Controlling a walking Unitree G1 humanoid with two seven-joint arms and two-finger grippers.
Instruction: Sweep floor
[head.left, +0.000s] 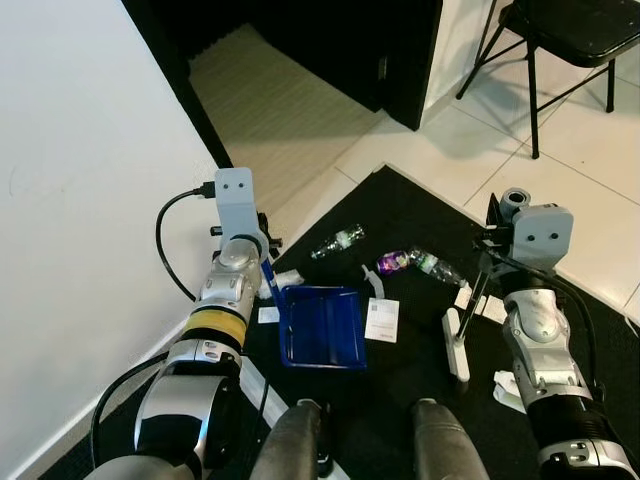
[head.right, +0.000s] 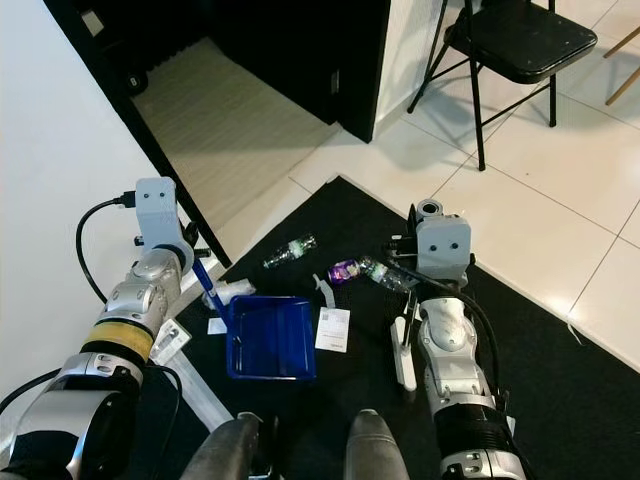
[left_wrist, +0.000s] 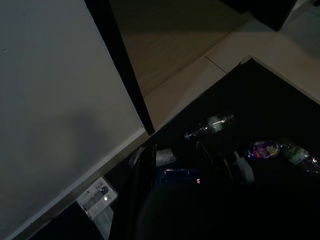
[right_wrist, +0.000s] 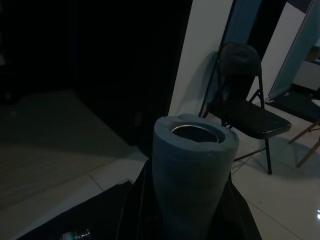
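Note:
My left gripper (head.left: 259, 258) is shut on the blue handle of a blue dustpan (head.left: 322, 327), which lies flat on the black mat (head.left: 400, 385) in front of me. My right gripper (head.left: 497, 258) is shut on a broom's grey foam handle (right_wrist: 192, 165). The broom's white head (head.left: 456, 346) rests on the mat right of the dustpan. Litter lies beyond the pan: a clear plastic bottle (head.left: 337, 241), a purple-labelled bottle (head.left: 409, 263), a white card (head.left: 381, 320) and small white scraps (head.left: 288, 277).
A white wall (head.left: 80, 150) runs along my left, with a dark doorway onto a wooden floor (head.left: 270, 100) ahead. White tiles (head.left: 560, 190) border the mat on the right. A black folding chair (head.left: 570, 30) stands at the far right. My own legs (head.left: 300, 440) are below.

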